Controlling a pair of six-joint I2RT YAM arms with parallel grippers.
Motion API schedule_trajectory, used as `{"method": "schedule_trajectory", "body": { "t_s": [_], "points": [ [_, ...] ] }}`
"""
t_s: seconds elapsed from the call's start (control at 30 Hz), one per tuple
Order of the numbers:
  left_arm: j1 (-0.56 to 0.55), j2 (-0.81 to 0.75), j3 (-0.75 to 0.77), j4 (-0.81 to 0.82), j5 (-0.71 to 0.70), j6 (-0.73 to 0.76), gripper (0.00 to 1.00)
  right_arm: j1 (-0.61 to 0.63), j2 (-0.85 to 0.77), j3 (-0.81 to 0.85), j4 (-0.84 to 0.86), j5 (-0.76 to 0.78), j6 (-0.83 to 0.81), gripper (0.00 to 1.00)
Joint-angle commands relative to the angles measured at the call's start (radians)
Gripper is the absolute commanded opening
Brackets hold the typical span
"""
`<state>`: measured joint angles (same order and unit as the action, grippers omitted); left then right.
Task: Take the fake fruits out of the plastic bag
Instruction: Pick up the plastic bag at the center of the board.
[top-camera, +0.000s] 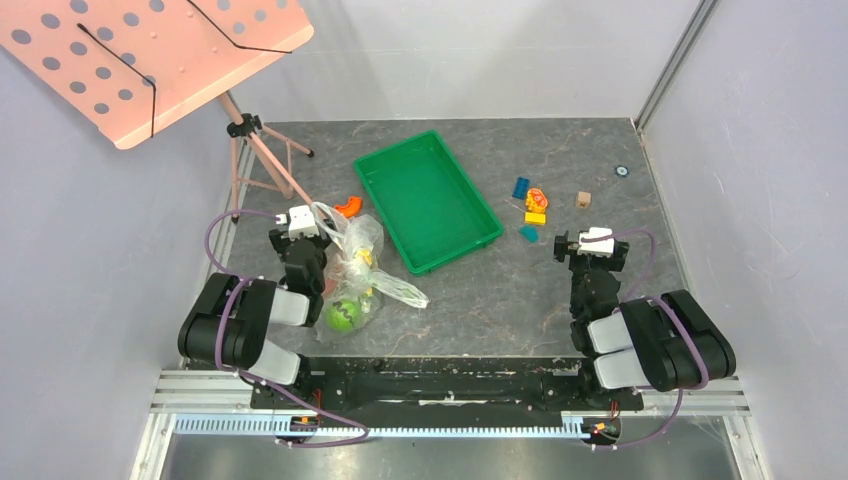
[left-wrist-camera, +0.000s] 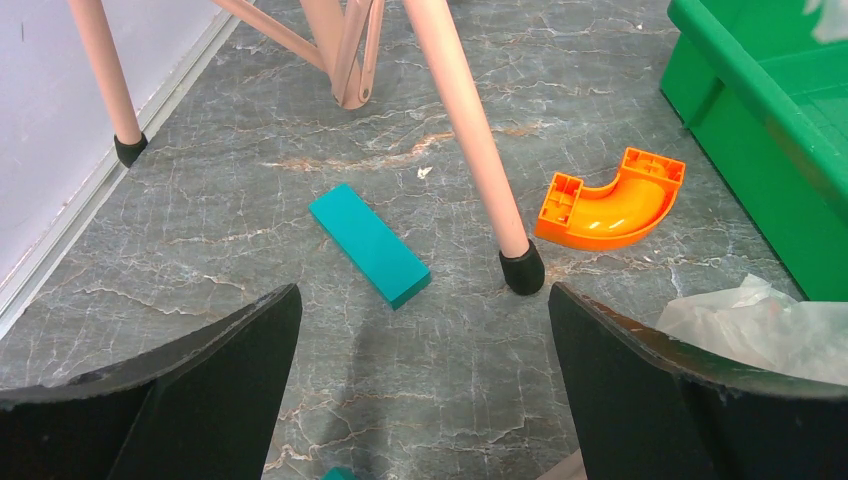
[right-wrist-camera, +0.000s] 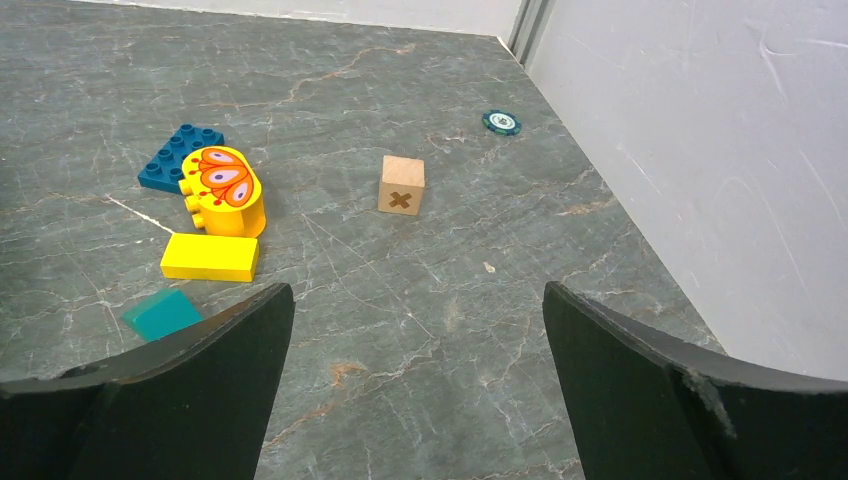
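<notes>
On the left side of the table, just beside the left arm, the plastic bag (top-camera: 366, 262) is seen lying crumpled, its far end close to the green tray (top-camera: 467, 182). A green fruit (top-camera: 343, 317) is seen at the bag's near end, apparently inside the film (the top view is too coarse for the other fruits to be told apart). Yellow patches can be made out through the bag, but no lettering.

The left gripper (left-wrist-camera: 422, 292) is held low over the table with its fingers wide apart and nothing between them; a teal block (left-wrist-camera: 369, 245), an orange curved piece (left-wrist-camera: 610, 200) and a foot of the pink stand (left-wrist-camera: 522, 270) lie beyond it.

The right gripper (right-wrist-camera: 417, 290) is likewise spread and empty. A wooden cube (right-wrist-camera: 401, 185) marked with an X is seen ahead of it, near a yellow block (right-wrist-camera: 225, 190) printed with a butterfly. The marking on a round token (right-wrist-camera: 501, 122) cannot be read.
</notes>
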<state>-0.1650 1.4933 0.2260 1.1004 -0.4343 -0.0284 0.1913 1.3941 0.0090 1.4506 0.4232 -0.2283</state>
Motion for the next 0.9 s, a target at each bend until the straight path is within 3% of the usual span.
{"method": "schedule_trajectory", "body": {
  "t_s": [0.0, 0.17, 0.27, 0.87],
  "points": [
    [0.002, -0.006, 0.016, 0.033, 0.0, 0.017, 1.0, -0.006, -0.007, -0.129, 0.054, -0.007, 0.003, 0.98],
    [0.003, -0.006, 0.015, 0.033, 0.0, 0.017, 1.0, -0.006, -0.004, -0.127, 0.052, 0.0, 0.005, 0.98],
    [0.003, -0.006, 0.015, 0.033, 0.0, 0.017, 1.0, -0.007, -0.003, -0.121, 0.044, 0.079, 0.038, 0.98],
    [0.002, -0.028, 0.008, 0.028, -0.042, 0.004, 1.0, -0.007, -0.026, -0.135, 0.051, 0.051, 0.021, 0.98]
  ]
}}
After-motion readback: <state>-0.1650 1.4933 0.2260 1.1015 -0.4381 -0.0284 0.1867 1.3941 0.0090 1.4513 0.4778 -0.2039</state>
